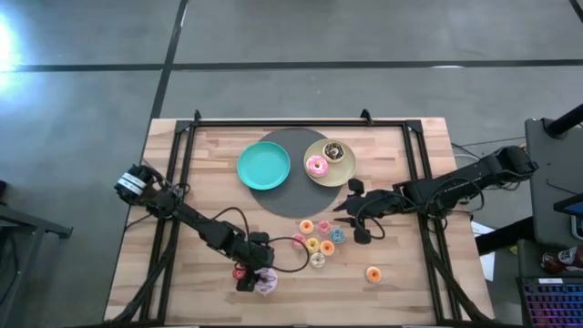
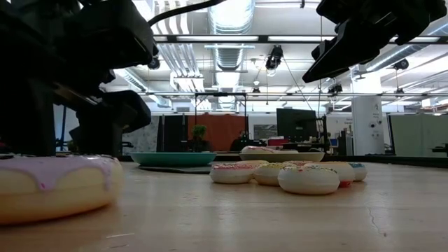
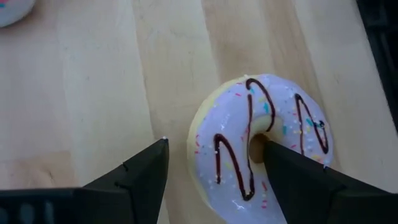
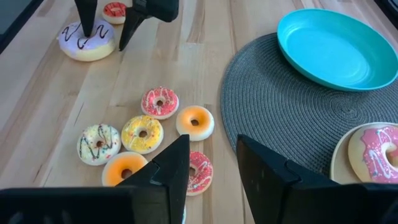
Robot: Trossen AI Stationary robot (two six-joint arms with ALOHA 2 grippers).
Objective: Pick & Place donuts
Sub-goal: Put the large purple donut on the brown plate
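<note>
The lilac-white donut with chocolate squiggles (image 3: 261, 143) lies flat near the table's near edge (image 1: 266, 284). My left gripper (image 3: 212, 148) is open and points down over it. One finger stands at the donut's hole and the other outside its rim. My right gripper (image 4: 211, 142) is mostly closed and hovers above the cluster of tiny donuts (image 4: 143, 134) at mid-table, touching nothing. A pink donut (image 1: 316, 166) and a chocolate donut (image 1: 334, 150) rest on the beige plate (image 1: 344, 173). One tiny red donut (image 1: 240, 271) lies beside the left gripper. My left gripper comes at the lilac-white donut from above, pointing down. One fingertip (image 3: 273, 155) is at the centre hole (image 3: 256, 148) and the other (image 3: 155, 155) is outside the ring, over bare wood. Whether either finger touches the donut, I cannot tell. The donut lies flat on the table.
A teal plate (image 1: 264, 166) sits partly on a round dark woven mat (image 1: 291, 205) at the far middle, with the beige plate beside it. A lone orange donut (image 1: 373, 274) lies toward the near right. Black frame rails run along the table's left and right sides.
</note>
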